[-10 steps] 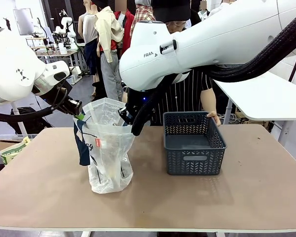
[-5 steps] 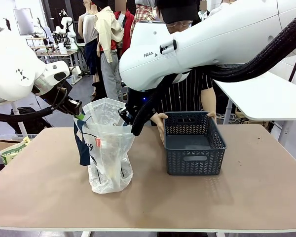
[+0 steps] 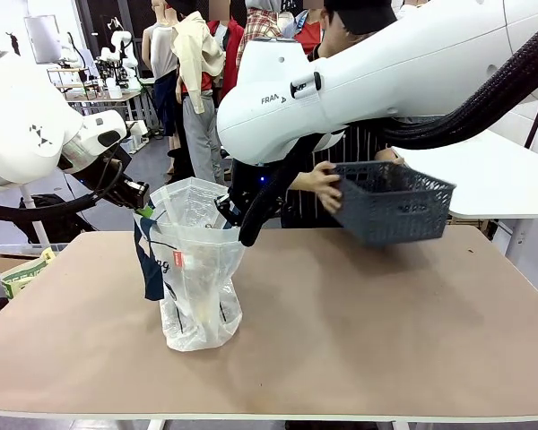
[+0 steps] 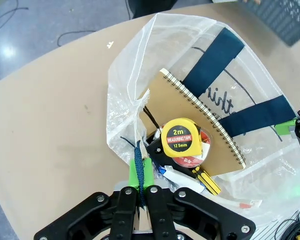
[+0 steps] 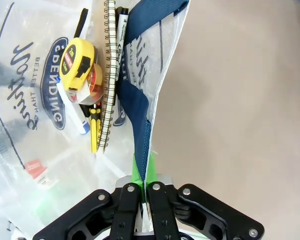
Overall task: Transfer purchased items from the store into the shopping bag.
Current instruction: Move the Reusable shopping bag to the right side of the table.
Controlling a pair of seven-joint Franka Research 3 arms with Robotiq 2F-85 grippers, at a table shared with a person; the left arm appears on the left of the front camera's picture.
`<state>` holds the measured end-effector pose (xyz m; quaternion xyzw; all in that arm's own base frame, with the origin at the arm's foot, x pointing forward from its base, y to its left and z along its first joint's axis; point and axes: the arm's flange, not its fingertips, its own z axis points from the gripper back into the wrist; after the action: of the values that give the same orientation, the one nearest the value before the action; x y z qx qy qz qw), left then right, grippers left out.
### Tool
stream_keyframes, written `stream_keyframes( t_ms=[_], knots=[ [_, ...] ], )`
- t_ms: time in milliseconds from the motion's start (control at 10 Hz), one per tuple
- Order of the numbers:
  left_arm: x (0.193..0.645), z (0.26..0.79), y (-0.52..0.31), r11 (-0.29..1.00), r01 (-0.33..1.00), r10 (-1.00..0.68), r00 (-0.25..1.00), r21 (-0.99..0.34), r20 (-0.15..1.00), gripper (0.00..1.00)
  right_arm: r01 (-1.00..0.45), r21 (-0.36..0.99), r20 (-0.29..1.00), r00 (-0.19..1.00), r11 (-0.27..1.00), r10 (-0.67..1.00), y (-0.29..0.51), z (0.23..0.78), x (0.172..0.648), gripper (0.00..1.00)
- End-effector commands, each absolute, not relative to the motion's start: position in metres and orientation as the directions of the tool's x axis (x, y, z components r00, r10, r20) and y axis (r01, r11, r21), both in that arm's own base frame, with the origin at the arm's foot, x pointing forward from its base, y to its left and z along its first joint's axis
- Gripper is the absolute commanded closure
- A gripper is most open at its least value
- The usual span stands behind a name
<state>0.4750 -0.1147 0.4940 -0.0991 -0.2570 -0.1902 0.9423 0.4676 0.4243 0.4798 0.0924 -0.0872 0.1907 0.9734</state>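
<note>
The translucent white shopping bag (image 3: 197, 269) stands on the table's left half, its mouth held wide by both arms. My left gripper (image 3: 143, 208) (image 4: 141, 182) is shut on the bag's navy handle strip (image 4: 138, 165) at the left rim. My right gripper (image 3: 236, 224) (image 5: 143, 175) is shut on the opposite navy strip (image 5: 140, 125). Inside lie a yellow tape measure (image 4: 182, 137) (image 5: 76, 60), a brown spiral notebook (image 4: 200, 125) (image 5: 110, 75), a red tape roll (image 4: 190, 159) and pens. The dark grey basket (image 3: 394, 202) hangs tilted in the air, held by a person's hand (image 3: 323, 186).
The person stands at the far side behind the right arm (image 3: 386, 72). The table's right half (image 3: 403, 305) is bare brown board. A corner of the basket (image 4: 285, 20) shows at the top right of the left wrist view.
The person took the basket in both hands and lifted it off the table, up and to the right, tilting it. Both grippers and the bag stayed where they were.
</note>
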Motion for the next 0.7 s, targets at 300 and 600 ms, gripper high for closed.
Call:
stream_keyframes(
  t_ms=[300, 600],
  knots=[
    [0.48, 0.482, -0.136, 0.842, 0.401, -0.186, 0.843, -0.36, 0.504, 1.0, -0.47, 0.206, 0.309, 0.864, 0.858, 0.398, 0.465, 0.498, 0.461, 1.0],
    [0.485, 0.472, -0.131, 0.8, 0.336, -0.093, 0.888, -0.498, 0.45, 1.0, -0.5, 0.22, 0.301, 0.852, 0.838, 0.429, 0.475, 0.5, 0.465, 1.0]
  ],
)
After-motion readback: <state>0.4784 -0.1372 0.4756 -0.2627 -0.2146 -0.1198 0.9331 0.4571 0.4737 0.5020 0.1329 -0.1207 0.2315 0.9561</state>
